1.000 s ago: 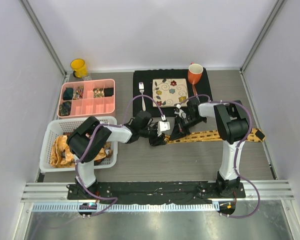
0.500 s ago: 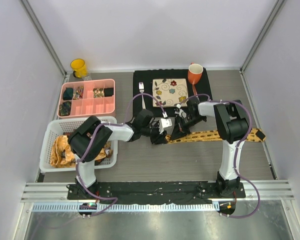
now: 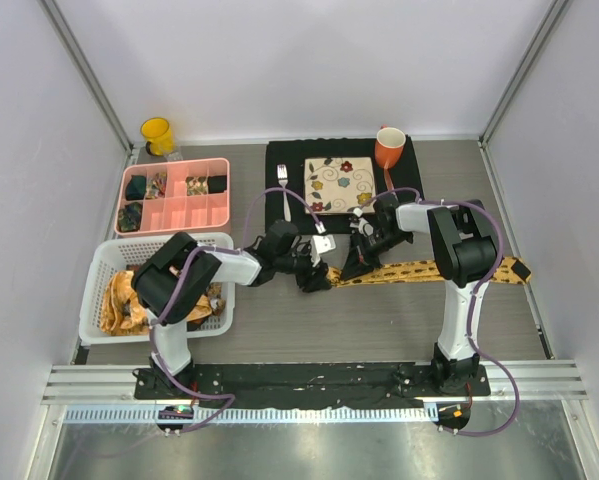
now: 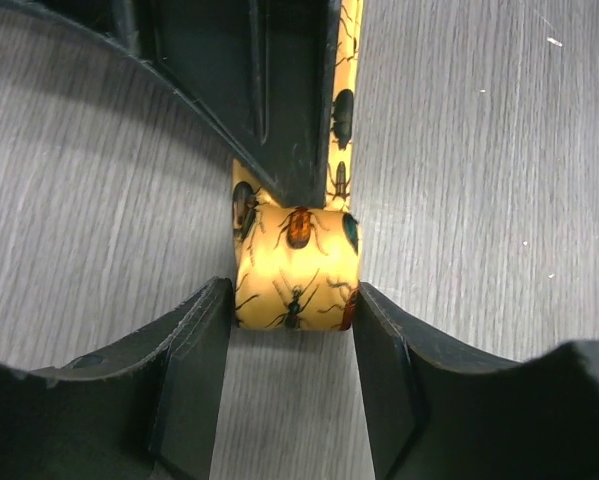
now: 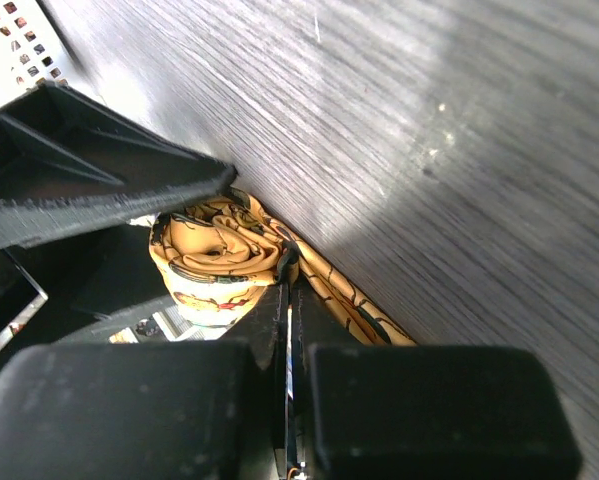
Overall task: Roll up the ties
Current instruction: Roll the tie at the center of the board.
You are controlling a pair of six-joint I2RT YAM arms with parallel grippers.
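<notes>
Yellow beetle-print tie (image 3: 419,270): flat strip running from near the right edge of the tabletop (image 3: 379,320) to its middle, inner end wound into a small roll (image 4: 297,265). Left gripper (image 4: 292,297): fingers apart, one at each end of the roll. Right gripper (image 5: 288,295): fingers together, tips on the strip just behind the roll.
</notes>
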